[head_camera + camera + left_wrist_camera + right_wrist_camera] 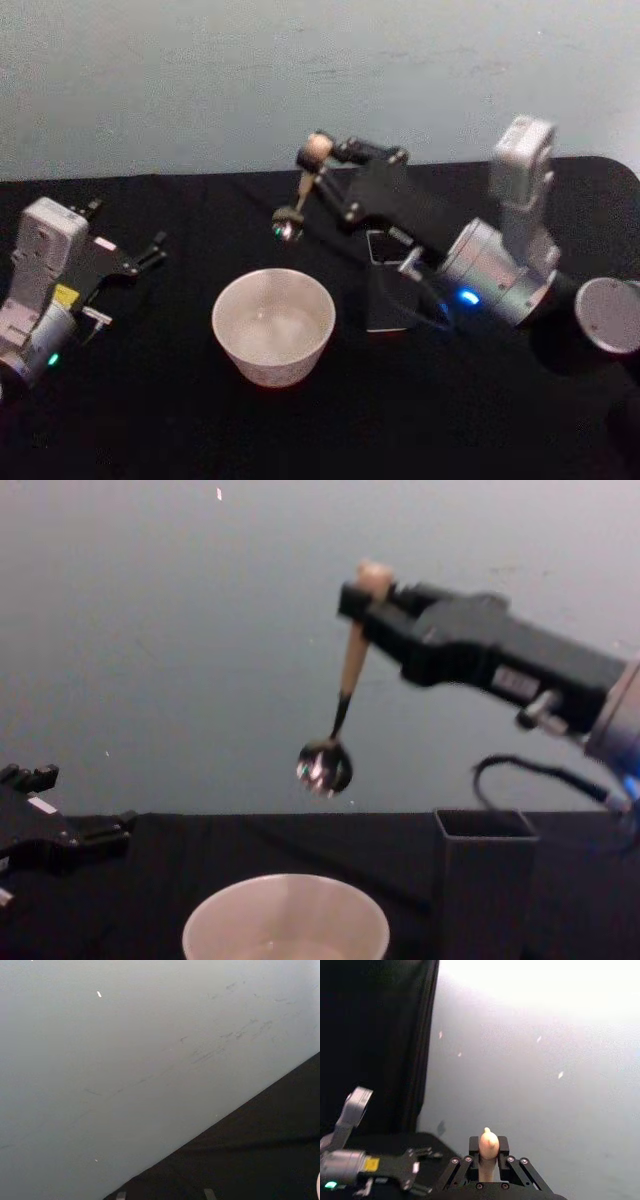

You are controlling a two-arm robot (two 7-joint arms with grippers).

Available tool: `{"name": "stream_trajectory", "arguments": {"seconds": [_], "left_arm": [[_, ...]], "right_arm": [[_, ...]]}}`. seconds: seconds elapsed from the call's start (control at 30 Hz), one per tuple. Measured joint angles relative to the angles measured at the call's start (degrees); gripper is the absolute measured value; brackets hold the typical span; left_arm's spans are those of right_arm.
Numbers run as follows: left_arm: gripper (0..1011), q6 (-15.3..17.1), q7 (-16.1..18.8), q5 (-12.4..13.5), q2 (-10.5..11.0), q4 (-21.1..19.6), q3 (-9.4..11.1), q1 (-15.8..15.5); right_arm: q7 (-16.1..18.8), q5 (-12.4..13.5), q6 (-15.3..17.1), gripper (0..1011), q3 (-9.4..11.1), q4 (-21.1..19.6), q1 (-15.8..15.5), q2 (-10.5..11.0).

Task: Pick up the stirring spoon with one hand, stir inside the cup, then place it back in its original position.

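Observation:
My right gripper [318, 160] is shut on the top of the stirring spoon [300, 190], just under its beige knob. The spoon hangs nearly upright in the air, its shiny bowl end above and behind the cup [273, 325]. In the chest view the spoon [350, 670] dangles from the right gripper [358, 595], well clear of the cream-white cup [285, 920]. The right wrist view shows the knob of the spoon [488, 1144] clamped between the fingers [503, 1147]. My left gripper [150, 252] rests open at the table's left side.
A dark grey square holder [388, 290] stands right of the cup, under my right arm; in the chest view the holder [485, 880] is at the lower right. A grey round joint of my right arm is at the far right. Black cloth covers the table [150, 400].

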Motion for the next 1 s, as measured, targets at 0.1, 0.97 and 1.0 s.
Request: {"name": "stream_trajectory", "arguments": {"seconds": [0.1, 0.97, 1.0], "left_arm": [[1001, 0.0, 0.0, 0.0, 0.0, 0.0, 0.0, 0.0], [1001, 0.0, 0.0, 0.0, 0.0, 0.0, 0.0, 0.0], [1002, 0.0, 0.0, 0.0, 0.0, 0.0, 0.0, 0.0]], "right_arm": [[-0.45, 0.67, 0.25, 213, 0.99, -1.49, -0.17, 0.7], [-5.84, 0.16, 5.0, 212, 7.06, -6.19, -6.12, 6.14], [-6.02, -0.04, 5.2, 213, 7.06, -5.99, -6.27, 6.02]]}}
